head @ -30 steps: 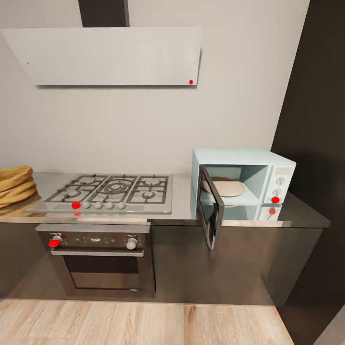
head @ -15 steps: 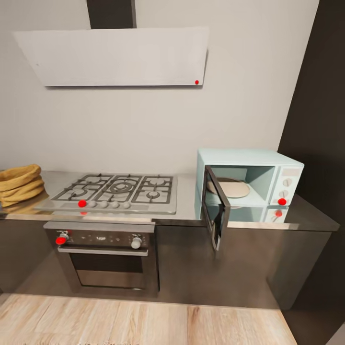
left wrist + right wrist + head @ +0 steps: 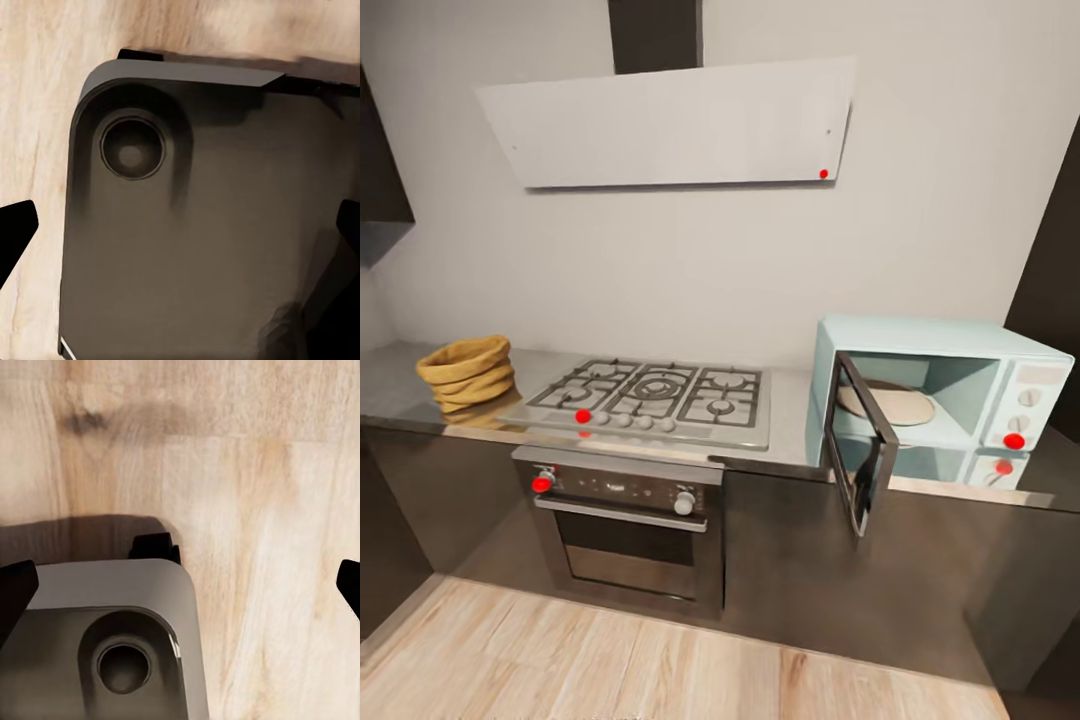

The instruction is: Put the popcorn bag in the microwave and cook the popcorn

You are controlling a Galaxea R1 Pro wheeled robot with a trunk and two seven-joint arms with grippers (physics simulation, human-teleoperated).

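The tan-orange popcorn bag (image 3: 465,372) stands upright on the grey countertop (image 3: 792,408), at its left end beside the hob. At the right end sits the pale blue microwave (image 3: 950,350), its dark glass door (image 3: 860,448) swung wide open toward me. A beige turntable plate (image 3: 888,402) lies inside the otherwise bare cavity. My left gripper (image 3: 180,232) hangs open over my dark base, and its black fingertips (image 3: 16,234) are far apart. My right gripper (image 3: 180,585) is also open, above the wooden floor, holding nothing.
A steel gas hob (image 3: 660,395) lies between the bag and the microwave, with a black oven (image 3: 625,530) beneath it and a white hood (image 3: 670,125) above. Dark cabinet fronts run under the worktop. Light wooden floor (image 3: 610,660) stretches between me and the cabinets.
The whole head picture has slid to the right, so the camera has turned left. The bag now shows fully. Nothing on the counter has moved.
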